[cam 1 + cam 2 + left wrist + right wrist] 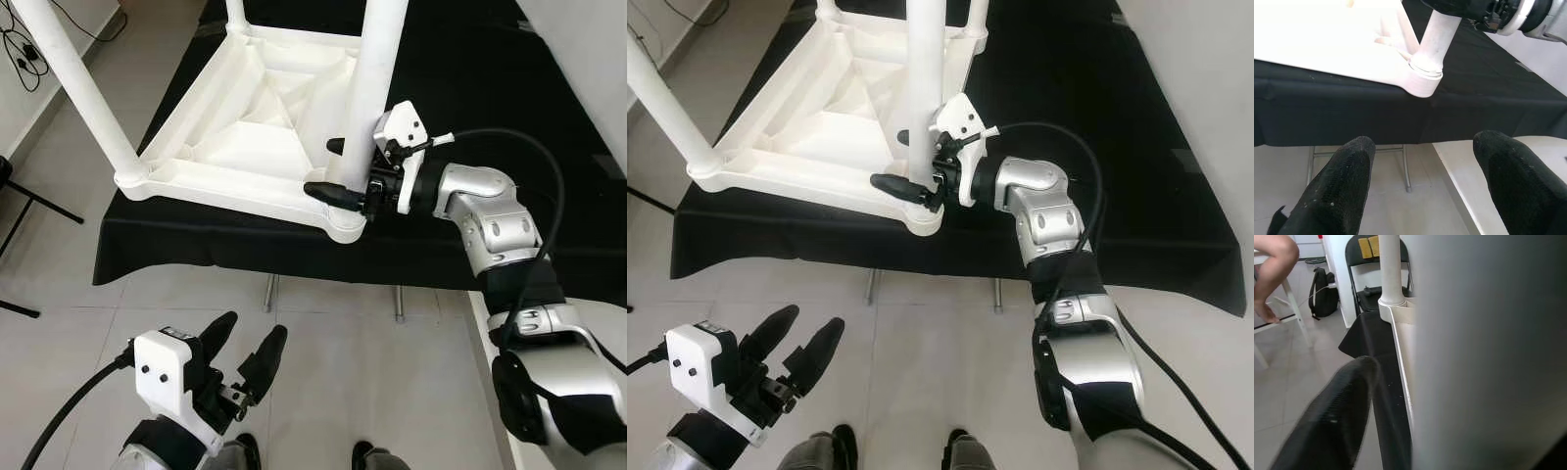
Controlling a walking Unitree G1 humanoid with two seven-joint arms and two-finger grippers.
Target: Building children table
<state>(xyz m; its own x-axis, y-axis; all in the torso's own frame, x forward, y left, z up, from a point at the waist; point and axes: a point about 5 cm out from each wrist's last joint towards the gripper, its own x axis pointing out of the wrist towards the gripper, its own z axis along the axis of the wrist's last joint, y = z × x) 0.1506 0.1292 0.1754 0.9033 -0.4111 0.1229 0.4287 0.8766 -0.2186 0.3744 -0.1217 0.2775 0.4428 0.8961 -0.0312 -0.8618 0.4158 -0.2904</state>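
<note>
Pale glossy floor tiles (pixel 333 372) underfoot; black cloth-draped work table (pixel 196 245) ahead. Left gripper (pixel 245 352) out over the tiles, short of the table, its two rubbery black fingers spread wide, holding nothing. On the cloth lies the white moulded plastic children table (pixel 245 127), upside down, ribbed underside up, smooth round legs standing upward. Right gripper (pixel 338 168) at the near right corner, fingers open on either side of that corner's leg (pixel 377 69), low down just above its socket.
</note>
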